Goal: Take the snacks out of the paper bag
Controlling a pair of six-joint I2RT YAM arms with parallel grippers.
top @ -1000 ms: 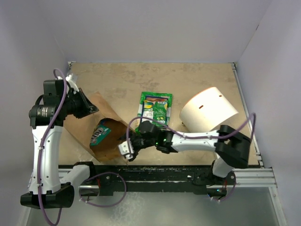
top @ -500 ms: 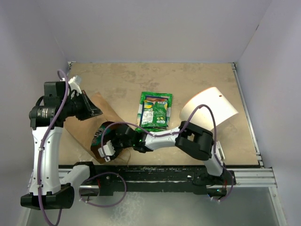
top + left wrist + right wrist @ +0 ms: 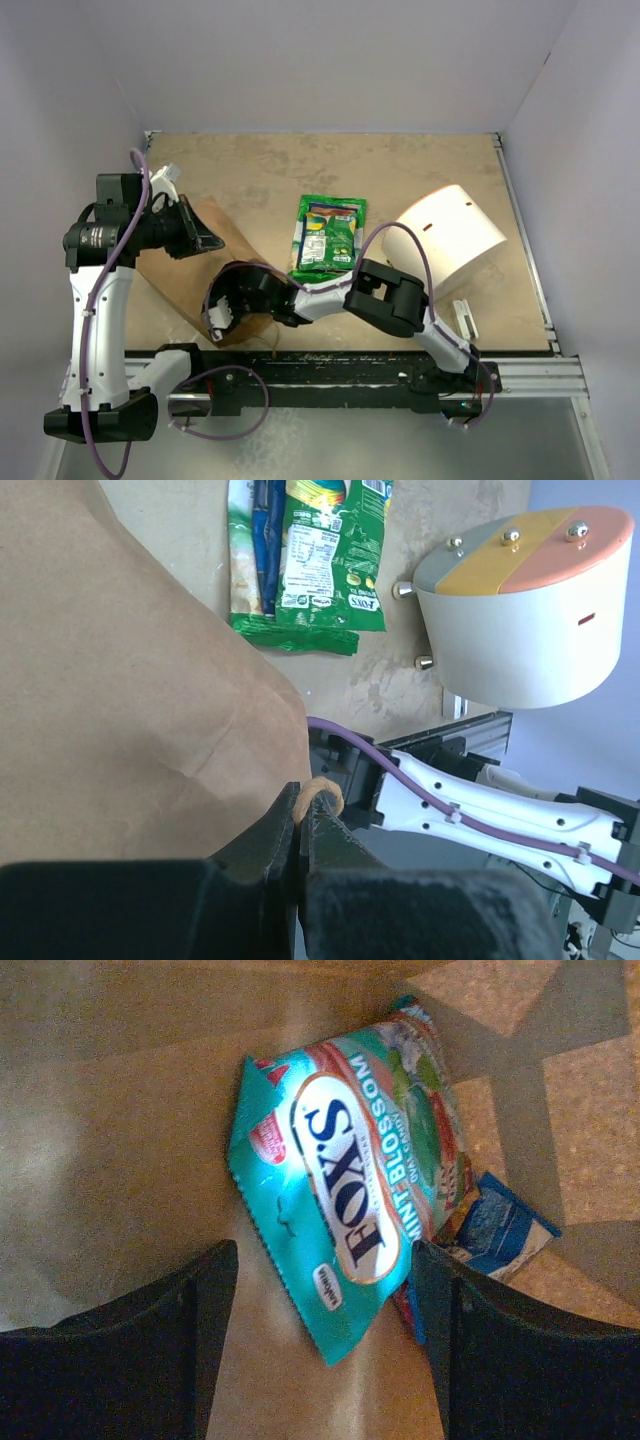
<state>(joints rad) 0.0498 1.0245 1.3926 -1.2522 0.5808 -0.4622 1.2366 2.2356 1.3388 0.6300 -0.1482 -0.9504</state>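
The brown paper bag [image 3: 170, 280] lies on its side at the left, mouth toward the front. My left gripper [image 3: 203, 240] is shut on its twisted paper handle [image 3: 318, 792] and holds the upper wall [image 3: 120, 680] up. My right gripper [image 3: 222, 308] is inside the bag mouth, open [image 3: 325, 1300]. A teal "Fox's Mint Blossom" packet [image 3: 340, 1180] lies on the bag's inner wall [image 3: 120, 1140], its near corner between my fingers, untouched. A small red-and-blue packet [image 3: 500, 1230] lies under its right edge. A green packet [image 3: 328, 232] lies on the table, over a dark blue one [image 3: 262, 540].
A white cylindrical container [image 3: 447, 235] lies on its side at the right; its coloured end shows in the left wrist view [image 3: 520, 610]. A small white piece [image 3: 465, 318] lies near the front right. The metal rail [image 3: 520, 375] runs along the near edge.
My right gripper has moved left along the front edge and gone into the bag mouth, now covering the teal packet in the top view. My left gripper has shifted slightly right with the handle.
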